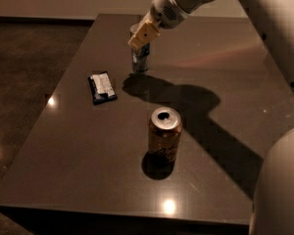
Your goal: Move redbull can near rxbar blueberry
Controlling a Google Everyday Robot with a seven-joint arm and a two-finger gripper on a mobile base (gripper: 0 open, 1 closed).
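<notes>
Gripper (140,42) clenched on redbull can (140,62) near rxbar blueberry (102,87); gold can (164,137) stands apart, mouth open

Above table (88,151), redbull can (140,61) is held toward far edge; gripper (142,37) above it, jaws around its top. rxbar blueberry (102,87) near it, front-left, toward left edge. 2nd can (164,135) mid-table, nearer front edge.

redbull can (140,62) top hidden under tool (141,39)
</notes>
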